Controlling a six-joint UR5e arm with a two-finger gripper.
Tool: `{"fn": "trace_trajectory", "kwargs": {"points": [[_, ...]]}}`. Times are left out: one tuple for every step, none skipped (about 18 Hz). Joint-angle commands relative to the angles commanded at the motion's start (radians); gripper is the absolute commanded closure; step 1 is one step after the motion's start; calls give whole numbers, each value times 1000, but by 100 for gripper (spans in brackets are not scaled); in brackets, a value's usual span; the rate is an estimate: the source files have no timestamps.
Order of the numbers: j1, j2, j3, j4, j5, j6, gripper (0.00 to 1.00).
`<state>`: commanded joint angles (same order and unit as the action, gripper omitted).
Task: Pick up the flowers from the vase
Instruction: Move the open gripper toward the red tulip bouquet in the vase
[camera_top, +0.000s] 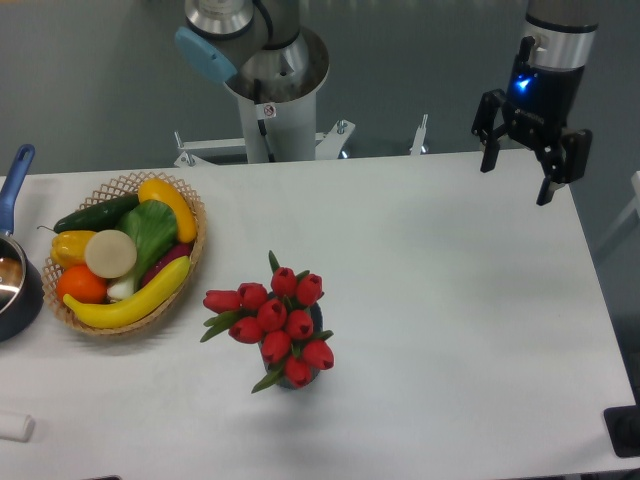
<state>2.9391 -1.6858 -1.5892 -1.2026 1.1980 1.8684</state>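
The flowers (273, 318), a bunch of red tulip buds with green leaves, stand in the vase (297, 380) near the middle front of the table. Only a sliver of the dark vase shows under the blooms. My gripper (517, 184) hangs open high over the table's far right corner, well away from the flowers, with nothing between its black fingers.
A wicker basket (190, 205) of fruit and vegetables sits at the left. A pot with a blue handle (17, 170) is cut off by the left edge. A small white object (15, 427) lies at the front left. The robot base (272, 100) stands behind the table.
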Motion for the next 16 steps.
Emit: {"fn": "trace_trajectory", "kwargs": {"points": [[0,0,-2,2,0,0,0],[-2,2,-9,3,0,0,0],[-2,2,-20,5,0,0,0],[-2,6,-21,5,-2,-2,0],[-3,11,-23,9,-5,-3,0],[-3,12,-29,14,-12,-6,0],[-2,12,-47,29,-50,-24,0],[-2,14,-61,38,-92,-50,0],[2,20,-77,50,-121,-87,0],[0,20,-90,67,-135,-124,0],[-2,20,-97,83,-137,-158,0],[-2,17,-97,93,-138,-188,0],[-3,15,-98,98,-138,-216,0],[-3,14,-100,98,-138,-238,0],[-6,12,-101,98,-140,-256,0],[-17,12,-109,100,-141,-273,0]]}}
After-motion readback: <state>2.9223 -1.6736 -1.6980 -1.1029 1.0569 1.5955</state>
